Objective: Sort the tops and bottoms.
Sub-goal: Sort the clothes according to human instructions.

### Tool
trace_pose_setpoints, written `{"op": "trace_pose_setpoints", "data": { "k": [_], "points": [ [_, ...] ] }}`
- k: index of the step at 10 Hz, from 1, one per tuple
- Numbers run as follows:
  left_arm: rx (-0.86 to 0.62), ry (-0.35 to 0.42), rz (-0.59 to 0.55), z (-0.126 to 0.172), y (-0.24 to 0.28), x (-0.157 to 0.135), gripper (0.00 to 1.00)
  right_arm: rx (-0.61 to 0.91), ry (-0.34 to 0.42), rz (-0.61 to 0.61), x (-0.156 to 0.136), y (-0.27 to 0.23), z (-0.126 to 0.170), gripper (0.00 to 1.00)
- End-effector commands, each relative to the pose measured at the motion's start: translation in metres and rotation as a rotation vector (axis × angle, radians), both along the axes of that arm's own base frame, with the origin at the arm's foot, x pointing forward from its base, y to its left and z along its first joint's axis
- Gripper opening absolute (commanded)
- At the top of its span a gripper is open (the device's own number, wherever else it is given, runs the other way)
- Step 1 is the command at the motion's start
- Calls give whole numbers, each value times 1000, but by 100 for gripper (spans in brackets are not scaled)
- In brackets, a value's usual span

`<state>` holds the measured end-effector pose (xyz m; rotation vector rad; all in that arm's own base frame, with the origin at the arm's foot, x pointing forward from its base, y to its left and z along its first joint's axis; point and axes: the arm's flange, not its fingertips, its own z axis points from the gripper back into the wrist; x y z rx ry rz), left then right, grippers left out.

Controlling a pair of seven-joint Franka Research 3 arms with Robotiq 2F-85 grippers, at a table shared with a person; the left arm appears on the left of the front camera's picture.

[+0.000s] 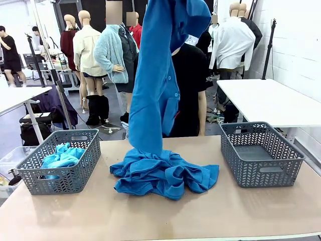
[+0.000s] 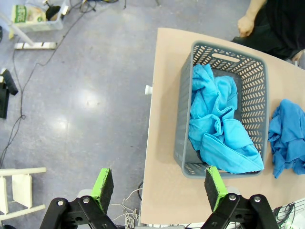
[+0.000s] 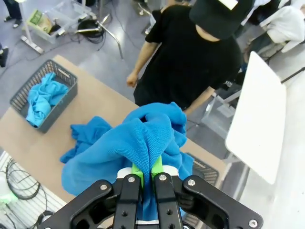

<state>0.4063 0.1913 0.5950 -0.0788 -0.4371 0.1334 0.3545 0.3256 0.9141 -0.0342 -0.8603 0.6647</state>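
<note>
A bright blue buttoned top (image 1: 158, 75) hangs from above the picture's upper edge down to the table's middle. Its lower end meets a crumpled pile of bright blue cloth (image 1: 165, 173) lying there. In the right wrist view my right gripper (image 3: 147, 171) is shut on a bunched fold of that top (image 3: 143, 138), high over the table, with the pile (image 3: 88, 136) below. My left gripper (image 2: 157, 188) is open and holds nothing; it hovers high over the table's left end, near a grey basket (image 2: 185, 95) holding turquoise cloth (image 2: 214, 124).
The left basket (image 1: 80, 173) holds the turquoise cloth (image 1: 62, 155). An empty grey basket (image 1: 235, 155) stands at the right. A person in black (image 3: 190, 62) stands at the far edge, hand (image 2: 247, 22) near the table. A white table (image 1: 271, 98) is behind on the right.
</note>
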Motion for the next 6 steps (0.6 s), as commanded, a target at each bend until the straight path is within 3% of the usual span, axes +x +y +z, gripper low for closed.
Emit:
{"op": "trace_pose_setpoints", "data": {
  "k": [1,6],
  "points": [
    [9,12,-3,1,1,-2,100,-14,-9,-3,-1,-3,-3,0],
    [9,12,-3,1,1,-2,100,-14,-9,-3,-1,-3,-3,0]
  ]
}}
